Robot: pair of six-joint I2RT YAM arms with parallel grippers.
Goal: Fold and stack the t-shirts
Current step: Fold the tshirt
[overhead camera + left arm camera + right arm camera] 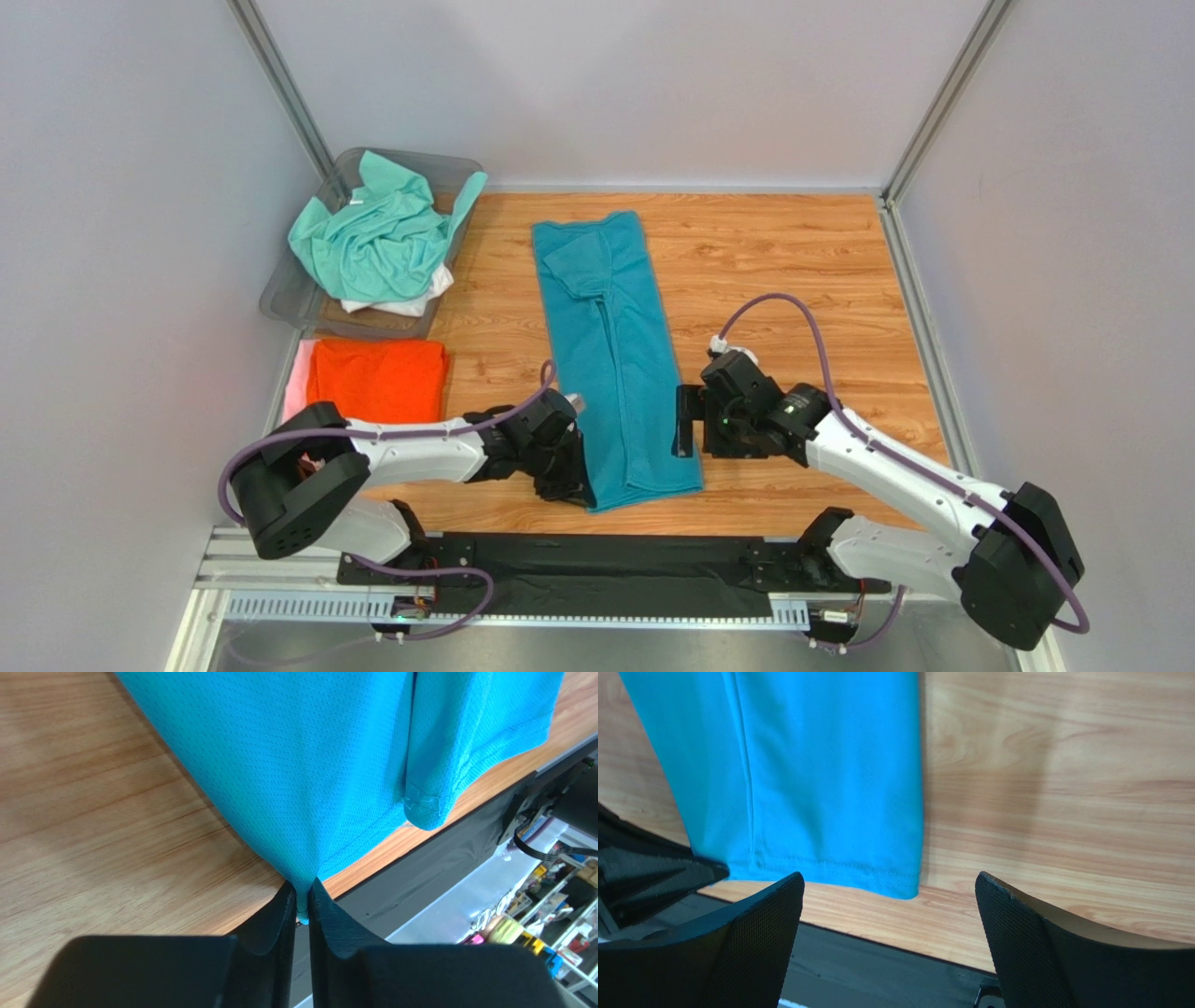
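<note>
While my left gripper [302, 890] is clamped on the near left hem corner of the teal t-shirt [617, 357], my right gripper [889, 876] hangs with its jaws wide apart and nothing in them, just off the near right corner of the same hem. That shirt lies on the wooden table [814, 280] as one narrow strip. Its long axis runs from the near edge, between my two arms, straight away toward the far wall. From my right fingers, the free corner sits a little to the left and just ahead, within the span of the jaws. My right arm is plainly the nearer one to it. I judge the coming move turns on closing there, so both corners can carry the hem up the strip's length.

Counted, I see five shirts. One is teal. One orange t-shirt [376, 378] lies folded at the left, and one pale pink t-shirt [298, 378] shows beneath it. One mint-green t-shirt [376, 238] is crumpled over one white t-shirt [407, 301]. Those last two sit in the single clear bin [288, 301] at the far left.
</note>
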